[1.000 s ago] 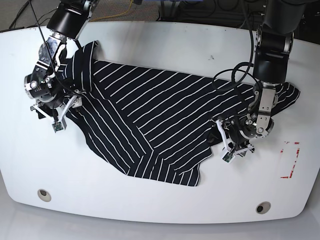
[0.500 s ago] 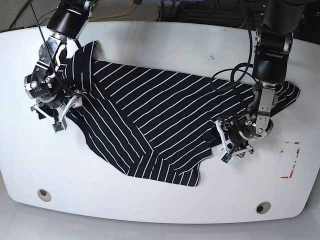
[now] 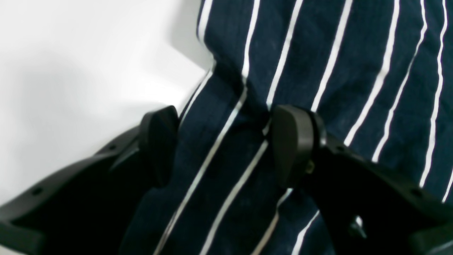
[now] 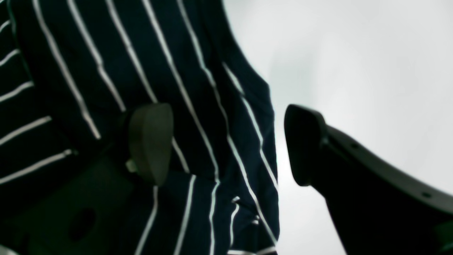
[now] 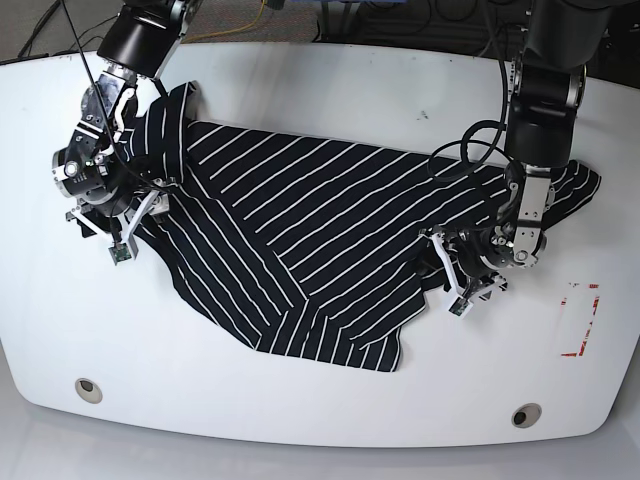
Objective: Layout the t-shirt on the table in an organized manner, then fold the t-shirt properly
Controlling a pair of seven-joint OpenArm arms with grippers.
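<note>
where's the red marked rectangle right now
In the base view the red marked rectangle is on the table near its right edge, on bare white surface just right of the left gripper and clear of the t-shirt.

The table point(image 5: 330, 90) is a white, smooth top with rounded corners. Two round grommets are set near its front edge, one at the front left point(image 5: 88, 389) and one at the front right point(image 5: 526, 415) as seen from the base view. A red-marked rectangle point(image 5: 581, 320) sits near the right edge. A small dark speck point(image 5: 423, 114) shows toward the rear.

The t-shirt point(image 5: 320, 240) lies directly on the table, spread unevenly across its middle from left to right. It is black with thin white stripes. One flap is turned over along its lower left part, and its lower hem lies well short of the front edge.
</note>
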